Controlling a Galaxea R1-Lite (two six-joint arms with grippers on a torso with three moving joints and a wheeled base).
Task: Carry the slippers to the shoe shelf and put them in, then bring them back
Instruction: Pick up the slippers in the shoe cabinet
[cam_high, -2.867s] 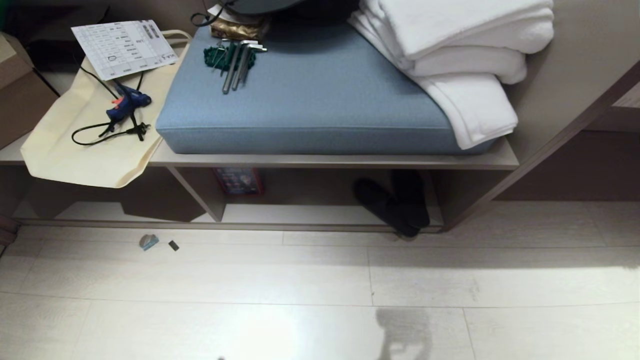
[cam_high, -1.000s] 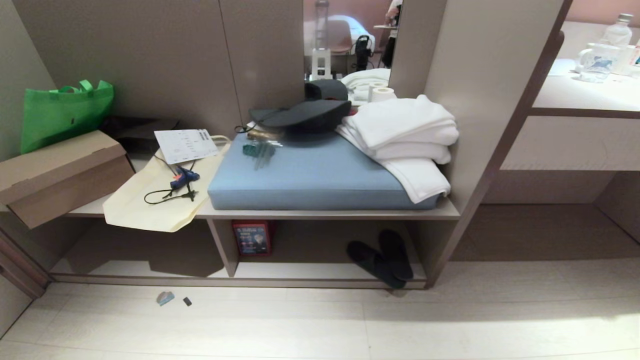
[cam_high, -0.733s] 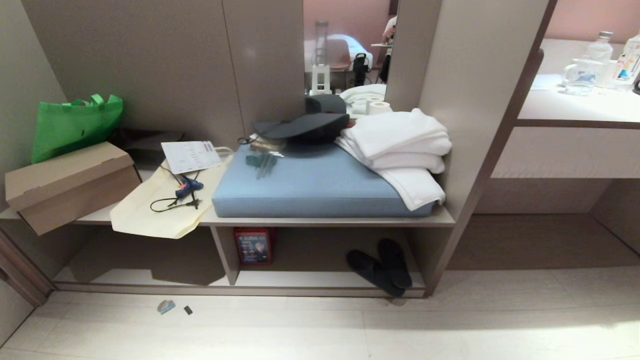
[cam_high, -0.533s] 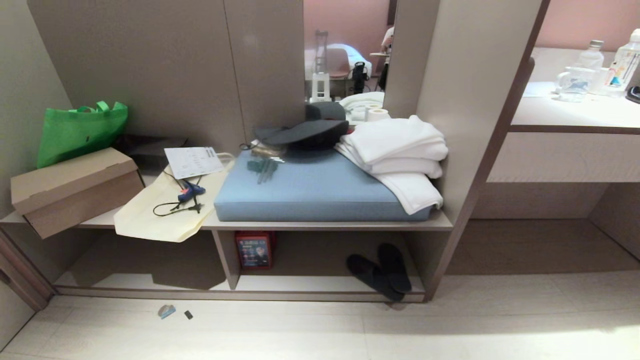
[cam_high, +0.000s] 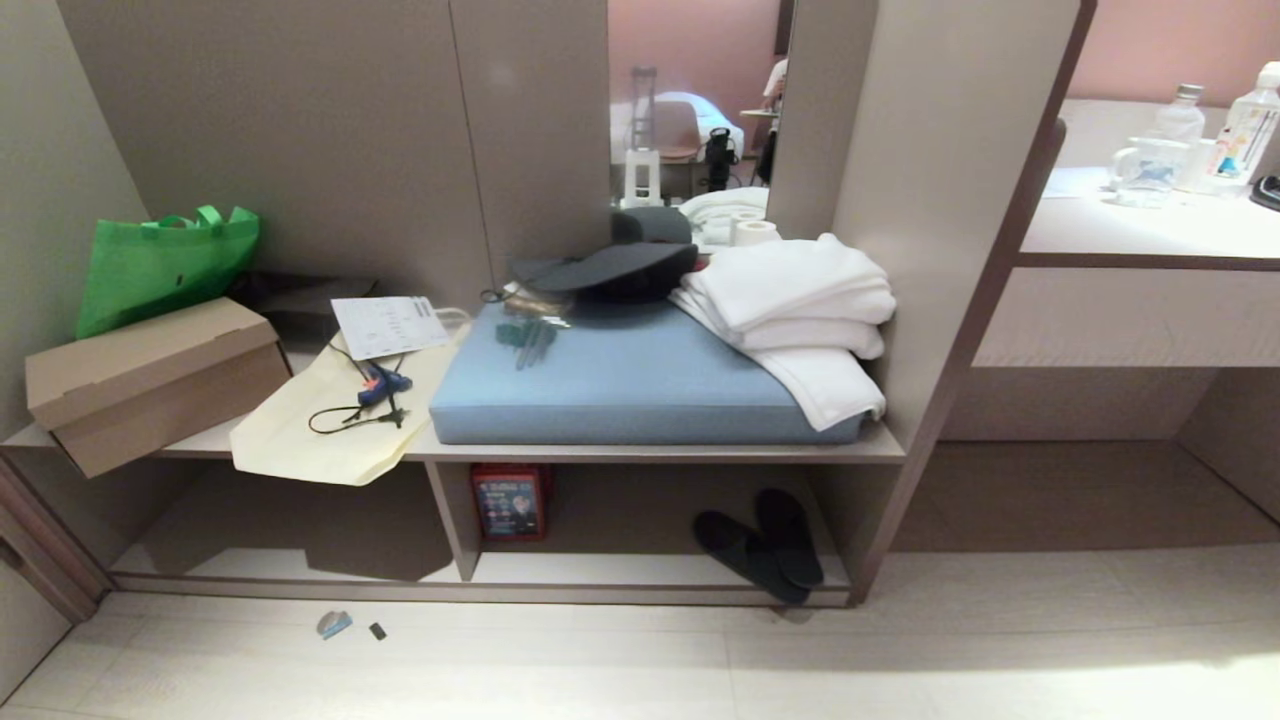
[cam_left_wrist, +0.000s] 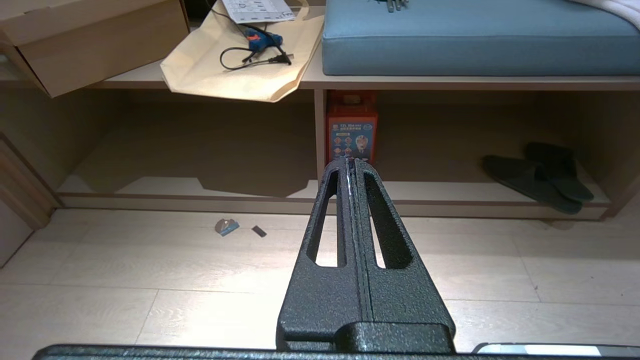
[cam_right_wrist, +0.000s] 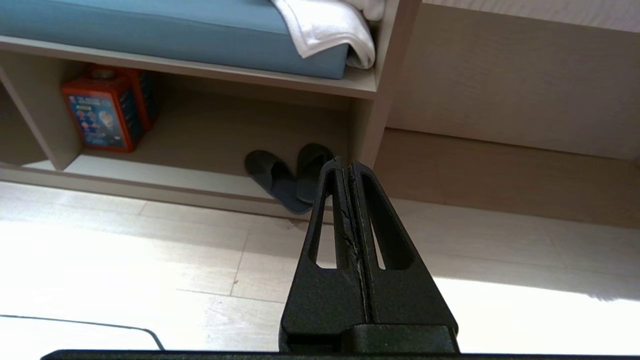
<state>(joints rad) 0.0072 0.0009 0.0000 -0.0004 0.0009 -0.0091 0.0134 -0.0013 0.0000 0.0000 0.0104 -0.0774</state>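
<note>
- Slippers (cam_high: 762, 540) sit in the right compartment of the shelf (cam_high: 650, 452), on its floor board near the front lip, close to the right wall. They look dark here, side by side and touching, toes angled toward the back.
- Left gripper (cam_left_wrist: 348, 162): jaws fully closed, empty, held above the floor in front of the divider, well apart from the slippers.
- Right gripper (cam_right_wrist: 345, 165): jaws closed too, nothing held, pointing roughly at the slippers but short of the shelf front.
- Neither arm shows in the head view; both appear parked.
- Judged step: slippers are already in, so the bring-back leg is next. Approach and pick not yet begun.
- To do it well: the right arm is the closer one, so use it. Open the jaws before entering the compartment.
- Go in low and level under the top board; the cushion (cam_high: 630, 385) and towels (cam_high: 800, 310) overhang above, so clearance looks tight.
- Pinch both slippers together where they touch, or take one upper edge at a time. Soft material, likely to fold or slip in a shallow grip.
- Risk: clipping the right wall or the front lip when pulling out. Lift slightly first, then draw straight back.
- Red box (cam_high: 508, 500) by the divider is well clear and no obstacle.
- Floor scraps (cam_high: 333, 624) are near the left side; ignore them.
</note>
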